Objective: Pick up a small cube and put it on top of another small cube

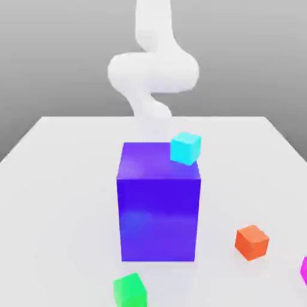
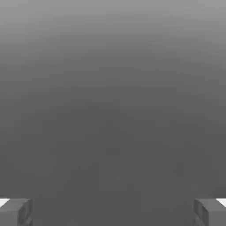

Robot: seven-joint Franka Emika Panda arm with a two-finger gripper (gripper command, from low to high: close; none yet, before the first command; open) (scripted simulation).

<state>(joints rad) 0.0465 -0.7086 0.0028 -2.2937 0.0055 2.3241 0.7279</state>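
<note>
The magenta cube [image 1: 304, 270] sits at the exterior view's right edge, cut by the frame, so its facing cannot be told. The green cube [image 1: 130, 290] lies near the front, turned a little, with no long axis. Both rest on the white surface [image 1: 60, 180] before a grey background. The fingers [image 2: 16, 211] stand wide open, holding nothing.

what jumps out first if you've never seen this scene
The big blue-violet block dominates the middle of the white table, with the white arm rising behind it. Small bright cubes dot the rest: cyan cube at the block's far top corner, orange cube, green cube in front, magenta cube at the exterior view's right edge.
</note>
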